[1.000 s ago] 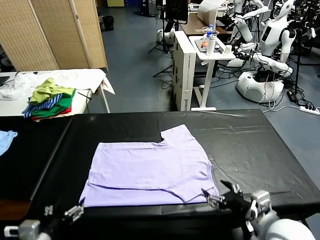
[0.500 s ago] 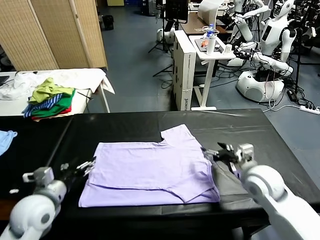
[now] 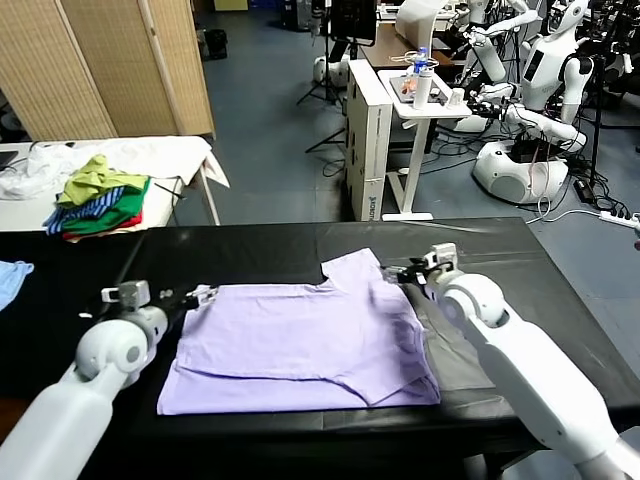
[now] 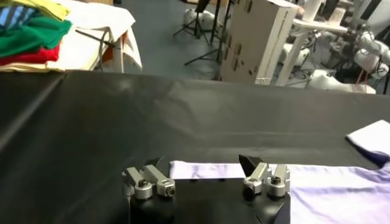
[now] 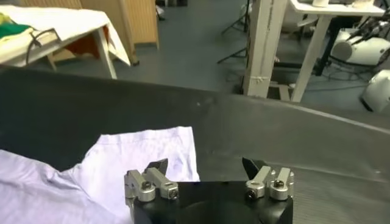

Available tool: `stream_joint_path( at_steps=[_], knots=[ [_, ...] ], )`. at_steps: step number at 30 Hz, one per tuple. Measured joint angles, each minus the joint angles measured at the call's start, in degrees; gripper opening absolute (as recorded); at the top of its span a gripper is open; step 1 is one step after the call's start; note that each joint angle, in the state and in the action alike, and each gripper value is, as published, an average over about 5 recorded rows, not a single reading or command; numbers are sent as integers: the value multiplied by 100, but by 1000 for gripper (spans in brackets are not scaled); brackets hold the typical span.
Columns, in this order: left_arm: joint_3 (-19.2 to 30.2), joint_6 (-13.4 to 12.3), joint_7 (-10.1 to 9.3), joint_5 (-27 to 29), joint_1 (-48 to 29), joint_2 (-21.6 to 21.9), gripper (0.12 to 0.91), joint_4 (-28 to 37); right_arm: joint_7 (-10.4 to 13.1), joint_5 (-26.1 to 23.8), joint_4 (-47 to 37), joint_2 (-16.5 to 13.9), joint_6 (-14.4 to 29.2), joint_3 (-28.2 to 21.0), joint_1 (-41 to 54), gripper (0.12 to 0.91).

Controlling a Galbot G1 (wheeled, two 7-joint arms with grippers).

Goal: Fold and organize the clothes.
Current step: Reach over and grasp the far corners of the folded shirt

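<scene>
Head view, centre of frame: pale lavender T-shirt lying flat on the black table, partly folded, with one sleeve jutting toward the upper middle and a folded flap showing along the lower edge. Apparently early in the folding: one fold seemingly made, further folds and the final tidying seemingly remaining.

Left of centre: left gripper hovering at the shirt's upper-left corner, jaws standing wide apart, holding nothing. In the left wrist view, left gripper poised just above the shirt's edge, fabric not yet pinched.

Right of centre: right gripper hanging beside the jutting sleeve, jaws likewise spread, holding nothing. In the right wrist view, right gripper sitting just over the sleeve, no cloth between the fingers.

Judging from both positions, preparing to seize the two far corners for the next fold.

Upper left of frame: green, yellow and striped clothes pile resting on a white side table. Far left edge: light blue cloth lying on the black table. No bins, baskets or other containers showing on the black table; nothing to report as contents.
</scene>
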Motion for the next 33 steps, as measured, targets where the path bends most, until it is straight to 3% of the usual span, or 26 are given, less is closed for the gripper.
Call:
stream_joint_path(
  at_steps=[13, 20, 24, 29, 33],
  knots=[
    [136, -41, 89, 206, -162, -44, 907, 492, 15, -26, -485, 296, 15, -52, 134, 902],
    [150, -71, 156, 254, -184, -64, 898, 559, 12, -25, -565, 324, 16, -20, 119, 775],
    [174, -76, 144, 168, -257, -85, 881, 637, 6, -27, -597, 339, 19, 6, 107, 749],
    [208, -58, 136, 109, -317, -106, 776, 657, -11, -44, -626, 355, 24, 26, 85, 701],
    [220, -52, 135, 112, -319, -104, 665, 654, -18, -62, -634, 382, 29, 30, 71, 564]
  ],
)
